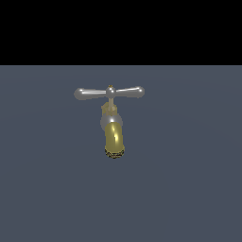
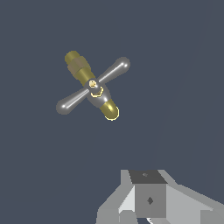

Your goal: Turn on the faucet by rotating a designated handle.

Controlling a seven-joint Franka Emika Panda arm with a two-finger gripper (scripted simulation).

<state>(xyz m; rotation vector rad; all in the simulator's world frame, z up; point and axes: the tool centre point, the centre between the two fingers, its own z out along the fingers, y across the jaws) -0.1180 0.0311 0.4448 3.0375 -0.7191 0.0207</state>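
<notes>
Faucet: one faucet (image 1: 112, 127) stands alone on a flat blue-grey floor (image 1: 189, 189), near the middle of the exterior view.
Spout: one gold-brass curved spout (image 1: 114, 137), bending toward the camera in the exterior view and ending in a dark grainy rim.
Handle: one silver crossbar handle (image 1: 109, 92) sits on top of the faucet – two tapered arms with rounded bulbs, one reaching toward the exterior view's left, one toward its right, with a small brass knob at the centre.
From above: the wrist view looks down on the handle (image 2: 92, 86) crossing the faucet body (image 2: 89, 83) at an angle.
Gripper: one gripper (image 2: 148, 205); only part of its grey housing shows in the wrist view, well apart from the faucet. The fingers are out of sight – I cannot tell whether it is open or closed. It touches nothing.
Arm: not visible in the exterior view.
Writing: no readable brands, labels or text.
</notes>
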